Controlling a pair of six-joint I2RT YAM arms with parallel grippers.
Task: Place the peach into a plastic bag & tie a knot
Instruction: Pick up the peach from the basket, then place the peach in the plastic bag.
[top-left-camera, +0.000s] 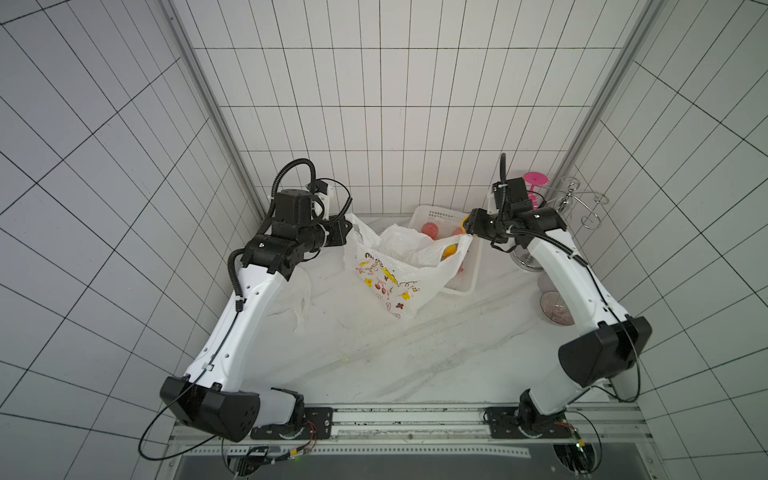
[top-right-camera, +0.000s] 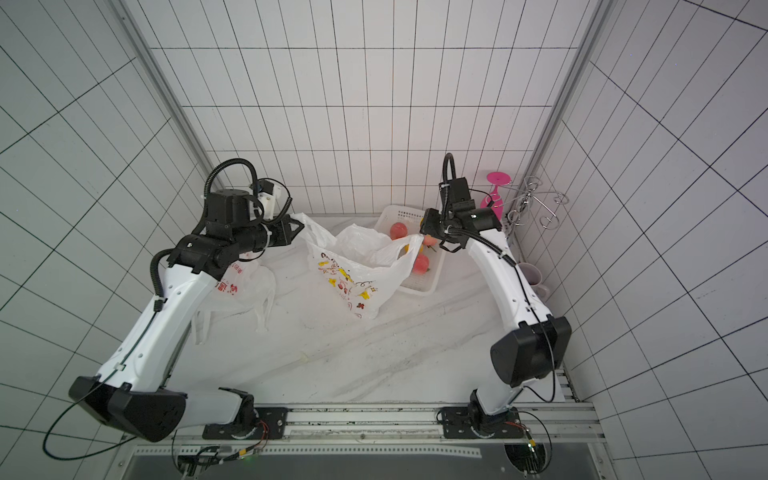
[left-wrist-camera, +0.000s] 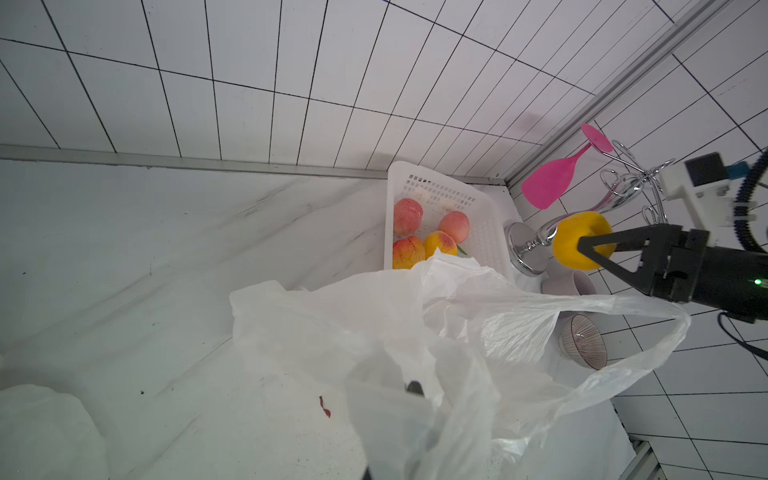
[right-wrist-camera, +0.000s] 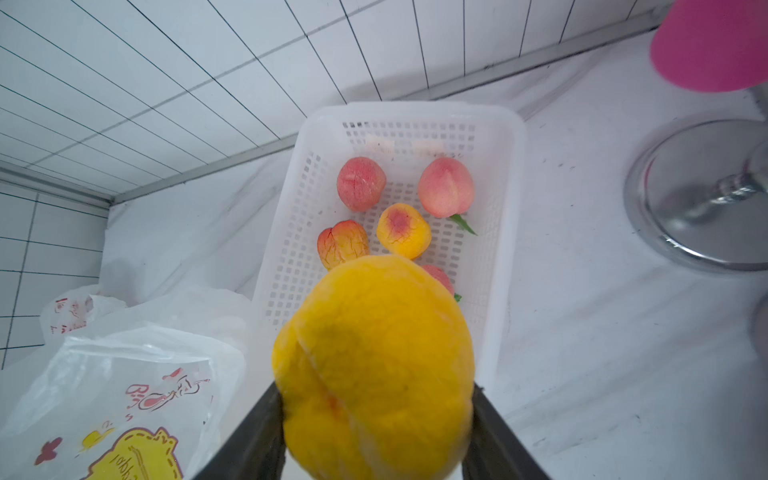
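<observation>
Transfer of the fruit to the bag was, by my reading, the step in hand.

In both top views your right end effector (top-left-camera: 468, 226) hung over the white basket (top-left-camera: 457, 291). The plastic bag (top-left-camera: 386, 274) stood on the desk (top-left-camera: 374, 357) just beside that basket, one edge draped against its rim. Your left end effector (top-left-camera: 348, 229), on the bag's side away from the basket, was pressed together on a bag handle and held it up. A second, crumpled bag (top-right-camera: 241, 286) lay well apart from the basket, under your left arm.

In the left wrist view the bag's mouth gaped towards the basket, with the handle loop nearest the basket sagging loose. The yellow peach (left-wrist-camera: 567, 232) hung in the air above the basket, outside the bag.

In the right wrist view your fingers (right-wrist-camera: 494, 432) pinched that peach from both sides. Several other peaches (right-wrist-camera: 444, 187) lay in the basket beyond it.

Next, I judged, you needed to carry the peach off the basket, across its rim, to a spot above the mouth, then lower it inside before spreading the fingers. Only one handle was held, so the slack side could fold shut. The knot had not been started.
</observation>
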